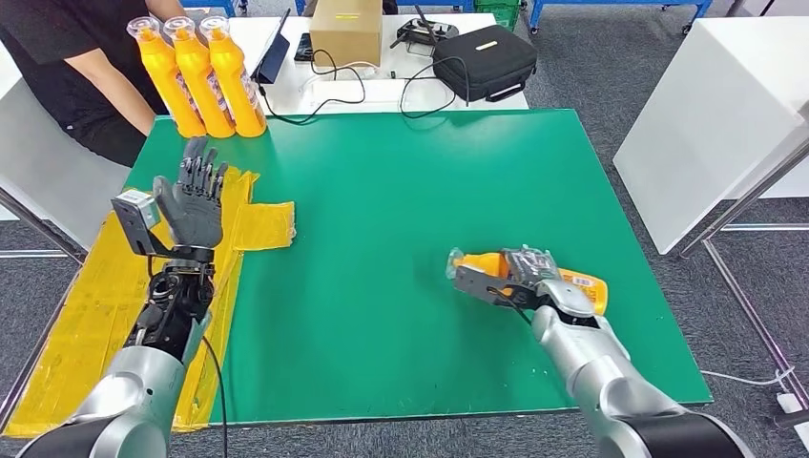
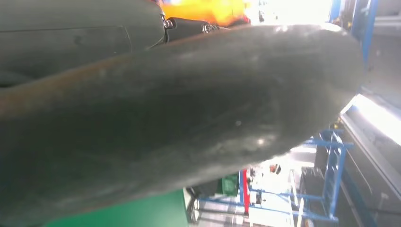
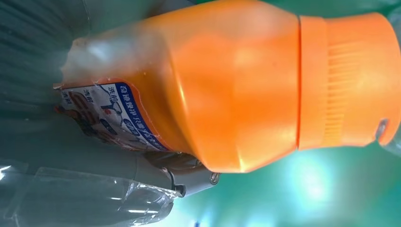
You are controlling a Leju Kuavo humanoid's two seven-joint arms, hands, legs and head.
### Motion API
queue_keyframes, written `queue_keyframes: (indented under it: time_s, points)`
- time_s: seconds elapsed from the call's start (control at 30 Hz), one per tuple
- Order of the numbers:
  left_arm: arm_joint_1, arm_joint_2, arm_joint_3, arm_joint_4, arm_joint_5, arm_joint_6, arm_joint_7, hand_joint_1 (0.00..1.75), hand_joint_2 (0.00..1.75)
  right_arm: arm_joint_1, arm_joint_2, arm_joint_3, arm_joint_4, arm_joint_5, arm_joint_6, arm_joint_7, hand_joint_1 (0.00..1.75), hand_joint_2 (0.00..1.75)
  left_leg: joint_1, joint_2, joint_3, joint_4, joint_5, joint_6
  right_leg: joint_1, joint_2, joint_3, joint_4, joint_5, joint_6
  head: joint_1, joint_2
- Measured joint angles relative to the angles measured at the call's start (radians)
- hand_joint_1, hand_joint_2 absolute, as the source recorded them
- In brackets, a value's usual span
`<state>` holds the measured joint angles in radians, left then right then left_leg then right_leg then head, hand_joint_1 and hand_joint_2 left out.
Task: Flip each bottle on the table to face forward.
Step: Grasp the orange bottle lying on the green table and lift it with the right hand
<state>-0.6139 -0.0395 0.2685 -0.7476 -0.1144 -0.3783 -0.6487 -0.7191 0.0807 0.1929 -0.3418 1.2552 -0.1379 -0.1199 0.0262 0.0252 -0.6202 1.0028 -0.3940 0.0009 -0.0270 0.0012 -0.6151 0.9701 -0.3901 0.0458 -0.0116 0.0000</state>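
Here, on the green table (image 1: 401,191), right hand (image 1: 520,277) fingers clamp a lying bottle (image 1: 572,282); left hand (image 1: 194,196) fingers apart.

Bottle (image 3: 227,90) middle hidden behind right hand (image 1: 523,277)

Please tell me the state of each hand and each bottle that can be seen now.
left hand: raised over the yellow tape, fingers apart, holding nothing
right hand: grips the lying bottle
lying bottle: on its side on the green mat
three bottles: upright, side by side at the far-left corner
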Motion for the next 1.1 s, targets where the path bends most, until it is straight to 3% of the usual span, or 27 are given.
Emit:
queue_keyframes:
  time_s: [0.23, 0.47, 0.77, 0.8, 0.87, 0.9, 0.93, 1.0, 1.1]
  points:
    - [-0.002, -0.029, -0.024, -0.036, 0.019, 0.002, 0.024, 0.0, 0.0, 0.006, 0.065, 0.0, 0.002, 0.01, 0.007, 0.024, 1.75, 1.75, 0.001, 0.001, 0.002, 0.0, 0.0, 0.0, 0.001, 0.0, 0.002, 0.0, 0.001, -0.001, 0.0, 0.0]
    - [-0.037, -0.058, -0.058, -0.05, 0.039, -0.023, 0.042, 0.0, 0.0, -0.001, 0.163, 0.0, 0.013, 0.027, 0.056, 0.158, 1.75, 1.75, 0.002, 0.001, 0.002, 0.0, 0.001, -0.001, 0.002, 0.0, 0.002, 0.0, 0.001, -0.002, 0.0, 0.0]
    - [-0.118, -0.108, -0.107, -0.046, 0.055, -0.02, 0.047, 0.0, 0.0, -0.023, 0.219, -0.007, 0.03, 0.031, 0.101, 0.254, 1.75, 1.75, 0.002, 0.001, 0.002, 0.0, 0.001, -0.001, 0.002, 0.001, 0.002, 0.0, 0.001, -0.002, 0.0, 0.0]
    - [-0.119, -0.109, -0.109, -0.046, 0.056, -0.021, 0.045, 0.0, 0.0, -0.025, 0.223, -0.01, 0.03, 0.029, 0.101, 0.256, 1.44, 1.75, 0.002, 0.001, 0.002, 0.0, 0.001, -0.001, 0.002, 0.001, 0.002, 0.0, 0.001, -0.002, 0.0, 0.0]
    - [-0.123, -0.109, -0.109, -0.043, 0.058, -0.022, 0.041, 0.0, 0.0, -0.03, 0.23, -0.017, 0.032, 0.025, 0.097, 0.255, 0.57, 1.75, 0.003, 0.001, 0.001, 0.0, 0.001, -0.001, 0.003, 0.001, 0.001, 0.0, 0.001, -0.002, 0.0, 0.0]
    - [-0.126, -0.109, -0.109, -0.039, 0.058, -0.023, 0.039, 0.0, 0.0, -0.033, 0.233, -0.022, 0.033, 0.024, 0.094, 0.255, 0.14, 1.31, 0.003, 0.001, 0.001, 0.0, 0.001, -0.001, 0.003, 0.001, 0.001, 0.0, 0.001, -0.002, 0.0, 0.0]
    - [-0.13, -0.109, -0.11, -0.034, 0.059, -0.024, 0.036, 0.0, 0.0, -0.035, 0.235, -0.026, 0.034, 0.023, 0.092, 0.255, 0.0, 0.87, 0.003, 0.001, 0.001, 0.0, 0.001, -0.002, 0.004, 0.001, 0.001, 0.0, 0.001, -0.002, 0.0, 0.0]
    - [-0.146, -0.11, -0.11, -0.02, 0.059, -0.025, 0.034, 0.0, 0.0, -0.041, 0.238, -0.036, 0.037, 0.022, 0.096, 0.262, 0.0, 0.0, 0.003, 0.0, -0.001, 0.0, 0.002, -0.002, 0.004, 0.0, 0.0, 0.0, 0.002, -0.002, 0.0, 0.0]
    - [-0.174, -0.11, -0.11, -0.002, 0.059, -0.023, 0.033, 0.0, 0.0, -0.05, 0.238, -0.049, 0.041, 0.029, 0.114, 0.274, 0.0, 0.0, 0.003, -0.001, -0.002, 0.0, 0.002, -0.003, 0.003, 0.0, -0.001, 0.0, 0.002, -0.002, 0.0, 0.0]
